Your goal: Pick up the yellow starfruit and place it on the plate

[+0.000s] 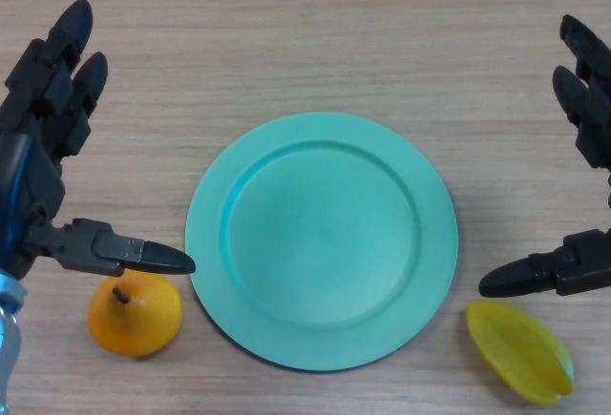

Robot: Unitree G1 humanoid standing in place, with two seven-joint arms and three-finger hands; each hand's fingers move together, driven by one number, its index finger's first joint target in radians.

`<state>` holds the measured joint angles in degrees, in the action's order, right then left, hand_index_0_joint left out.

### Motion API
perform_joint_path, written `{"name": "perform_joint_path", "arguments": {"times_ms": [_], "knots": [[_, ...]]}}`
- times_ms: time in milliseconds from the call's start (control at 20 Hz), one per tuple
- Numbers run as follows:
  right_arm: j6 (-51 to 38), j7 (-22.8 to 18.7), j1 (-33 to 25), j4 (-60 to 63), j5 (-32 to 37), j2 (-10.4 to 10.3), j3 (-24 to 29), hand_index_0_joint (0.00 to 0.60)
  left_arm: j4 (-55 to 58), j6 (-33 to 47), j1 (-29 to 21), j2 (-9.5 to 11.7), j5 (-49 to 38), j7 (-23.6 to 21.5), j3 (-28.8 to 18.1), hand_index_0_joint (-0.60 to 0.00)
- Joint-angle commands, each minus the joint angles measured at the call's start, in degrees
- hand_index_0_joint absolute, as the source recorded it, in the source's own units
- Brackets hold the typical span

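Head view: nearest us, the yellow starfruit [521, 352] lies on the bench [305, 33] just right of the plate [322, 239], under our right hand [573, 270], which is spread open and empty. The orange pear-like fruit [135, 313] sits by our left hand [48, 119], also open and holding nothing. We judge the ridged starfruit could slip from a shallow pinch. The plate holds nothing.

Round teal plate [322, 240] sits mid-table on the light wood-grain table [286, 33]. Orange pear-shaped fruit w/ stem [135, 314] lies just beside plate's near-left rim. Yellow ridged starfruit [520, 352] lies near plate's near-right rim, apart from it. Black left hand [52, 129] at left edge, thumb over the pear; black right hand [582, 176] at right edge, thumb just behind the starfruit.
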<state>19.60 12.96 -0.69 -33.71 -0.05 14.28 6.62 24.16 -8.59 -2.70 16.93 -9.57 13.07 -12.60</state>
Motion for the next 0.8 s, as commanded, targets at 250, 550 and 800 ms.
{"name": "perform_joint_path", "arguments": {"times_ms": [250,550,800], "knots": [[-6.5,-2.3,0.3,-4.7,1.3,1.1,3.4,0.000,2.4,9.3,-1.5,2.5,0.2,-1.0,-4.4,0.000],[-9.6,-1.0,6.6,-2.3,-7.1,-0.6,2.6,0.000,0.8,9.2,-2.5,2.2,-1.3,-3.2,-3.2,0.000],[-15.5,-0.3,11.5,2.1,-15.7,-1.5,2.9,0.000,-0.5,7.2,-3.0,2.1,-1.6,-2.9,-2.2,0.000]]}}
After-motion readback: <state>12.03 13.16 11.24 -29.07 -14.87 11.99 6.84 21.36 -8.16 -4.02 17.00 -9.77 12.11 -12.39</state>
